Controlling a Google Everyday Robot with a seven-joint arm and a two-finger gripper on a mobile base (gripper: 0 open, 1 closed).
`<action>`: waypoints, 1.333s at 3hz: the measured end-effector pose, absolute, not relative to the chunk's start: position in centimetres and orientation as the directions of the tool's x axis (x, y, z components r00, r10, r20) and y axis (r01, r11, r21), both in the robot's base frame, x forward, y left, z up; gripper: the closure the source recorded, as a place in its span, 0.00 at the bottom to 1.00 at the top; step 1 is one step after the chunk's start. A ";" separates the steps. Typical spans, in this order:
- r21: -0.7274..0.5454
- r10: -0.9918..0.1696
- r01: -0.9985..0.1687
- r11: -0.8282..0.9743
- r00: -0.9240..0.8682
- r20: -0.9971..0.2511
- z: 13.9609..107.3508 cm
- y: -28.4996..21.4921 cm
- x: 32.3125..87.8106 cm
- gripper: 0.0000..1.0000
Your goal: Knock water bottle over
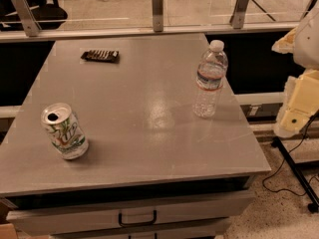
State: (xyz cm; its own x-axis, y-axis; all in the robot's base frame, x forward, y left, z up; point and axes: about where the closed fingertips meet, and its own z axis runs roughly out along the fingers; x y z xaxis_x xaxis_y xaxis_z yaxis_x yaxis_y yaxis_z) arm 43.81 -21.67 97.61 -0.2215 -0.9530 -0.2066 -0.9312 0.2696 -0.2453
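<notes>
The water bottle (209,81) stands upright on the right part of the grey table top (134,108), near its right edge. It is clear and ribbed, with a white cap and a red-white-blue label band. My gripper (295,114) is the cream-coloured piece at the right edge of the view. It hangs beyond the table's right side, to the right of the bottle and apart from it.
A white-and-green soda can (65,131) stands upright at the front left of the table. A dark flat packet (100,56) lies at the back left. A glass railing with metal posts (157,6) runs behind the table. Drawers (137,217) sit below the top. Cables (294,168) lie on the floor at right.
</notes>
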 end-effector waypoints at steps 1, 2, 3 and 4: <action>-0.245 -0.953 -0.931 0.270 -0.221 -0.207 97.6 -21.7 43.8 0.00; -0.239 -0.946 -0.931 0.274 -0.217 -0.241 97.7 -21.6 44.0 0.00; -0.204 -0.918 -0.938 0.281 -0.200 -0.342 95.9 -21.6 45.4 0.00; -0.159 -0.859 -0.952 0.262 -0.155 -0.488 93.0 -20.3 47.6 0.00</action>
